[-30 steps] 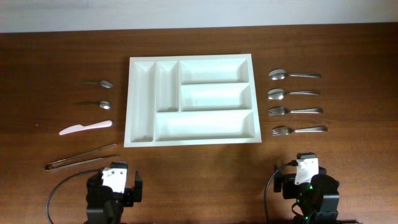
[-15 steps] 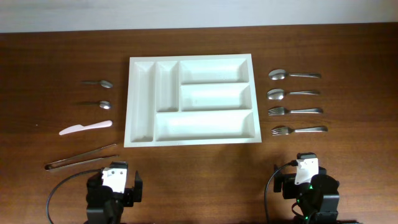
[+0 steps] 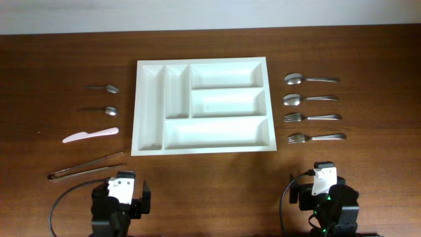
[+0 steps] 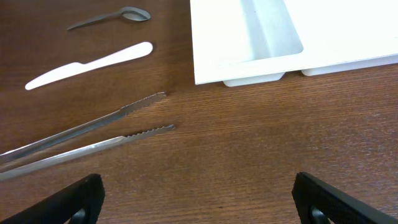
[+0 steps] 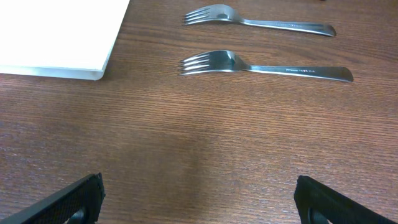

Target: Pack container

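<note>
The white container (image 3: 202, 148) lies at the table's middle with all five compartments empty; its near corner (image 4: 211, 62) shows in the left wrist view and its edge (image 5: 56, 37) in the right wrist view. Left of it lie two spoons (image 3: 104, 87), a pink plastic knife (image 3: 90, 135) and metal tongs (image 3: 85, 166). To its right lie two spoons (image 3: 309, 79) and two forks (image 3: 314, 137). My left gripper (image 4: 199, 202) hangs open over bare wood near the tongs (image 4: 87, 140). My right gripper (image 5: 199, 202) is open below the forks (image 5: 264, 65), holding nothing.
Both arm bases (image 3: 120, 201) sit at the table's front edge, each with a cable looping beside it. A pale wall runs along the far edge of the wooden table (image 3: 210, 178).
</note>
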Robot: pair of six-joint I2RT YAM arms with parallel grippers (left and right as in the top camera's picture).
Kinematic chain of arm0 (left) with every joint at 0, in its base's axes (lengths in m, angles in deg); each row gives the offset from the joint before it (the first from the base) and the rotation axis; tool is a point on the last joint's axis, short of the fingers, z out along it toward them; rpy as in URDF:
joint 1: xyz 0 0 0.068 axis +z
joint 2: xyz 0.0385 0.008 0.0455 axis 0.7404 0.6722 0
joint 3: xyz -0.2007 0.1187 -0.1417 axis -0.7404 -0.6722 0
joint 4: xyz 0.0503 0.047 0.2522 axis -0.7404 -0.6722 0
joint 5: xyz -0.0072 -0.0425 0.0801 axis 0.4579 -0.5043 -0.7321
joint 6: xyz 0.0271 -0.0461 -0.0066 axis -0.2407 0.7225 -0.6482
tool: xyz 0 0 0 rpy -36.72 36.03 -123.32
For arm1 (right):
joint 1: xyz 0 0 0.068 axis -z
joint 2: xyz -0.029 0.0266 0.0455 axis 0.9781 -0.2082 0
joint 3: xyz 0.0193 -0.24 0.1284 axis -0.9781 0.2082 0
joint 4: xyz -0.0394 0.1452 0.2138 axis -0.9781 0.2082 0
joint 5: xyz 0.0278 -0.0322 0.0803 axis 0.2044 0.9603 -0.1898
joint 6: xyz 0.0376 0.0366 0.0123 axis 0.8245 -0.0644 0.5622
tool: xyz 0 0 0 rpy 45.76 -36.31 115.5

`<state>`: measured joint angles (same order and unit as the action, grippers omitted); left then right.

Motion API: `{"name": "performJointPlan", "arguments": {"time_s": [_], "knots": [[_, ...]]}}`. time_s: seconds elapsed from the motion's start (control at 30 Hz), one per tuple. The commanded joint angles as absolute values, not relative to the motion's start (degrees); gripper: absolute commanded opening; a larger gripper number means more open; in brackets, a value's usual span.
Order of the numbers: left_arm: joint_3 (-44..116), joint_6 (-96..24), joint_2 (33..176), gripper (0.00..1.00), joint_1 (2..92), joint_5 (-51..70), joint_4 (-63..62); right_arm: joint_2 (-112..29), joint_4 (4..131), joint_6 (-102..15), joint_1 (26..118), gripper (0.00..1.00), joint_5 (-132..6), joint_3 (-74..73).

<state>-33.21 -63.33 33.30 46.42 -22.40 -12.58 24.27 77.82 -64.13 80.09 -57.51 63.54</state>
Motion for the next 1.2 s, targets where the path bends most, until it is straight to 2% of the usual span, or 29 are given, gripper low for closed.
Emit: {"name": "performJointPlan", "arguments": {"time_s": [0.0,0.5,0.6,0.73,0.87,1.07,1.17], "knots": [[-33.45,-64.07,32.8,0.99,46.16,-22.18,-12.58,24.06,78.8,-64.55,80.42,0.99,-57.83,63.78],[-33.45,-64.07,32.8,0.99,46.16,-22.18,-12.58,24.06,77.36,-64.57,80.42,0.99,-57.11,63.8],[-33.45,-64.07,32.8,0.99,46.16,-22.18,-12.58,24.06,73.34,-64.55,80.42,0.99,-57.55,63.8],[-33.45,-64.07,32.8,0.99,46.16,-22.18,-12.58,24.06,62.8,-64.31,80.27,0.99,-66.8,63.8],[-33.45,-64.07,32.8,0.99,46.16,-22.18,-12.58,24.06,43.44,-47.46,80.27,0.99,-77.4,63.36],[-33.45,-64.07,32.8,0.99,46.16,-22.18,-12.58,24.06,8.62,-10.39,80.27,0.99,-75.6,63.25],[-33.45,-64.07,32.8,0.99,46.16,-22.18,-12.58,24.06,2.72,-8.97,80.27,0.99,-74.77,63.25]]}}
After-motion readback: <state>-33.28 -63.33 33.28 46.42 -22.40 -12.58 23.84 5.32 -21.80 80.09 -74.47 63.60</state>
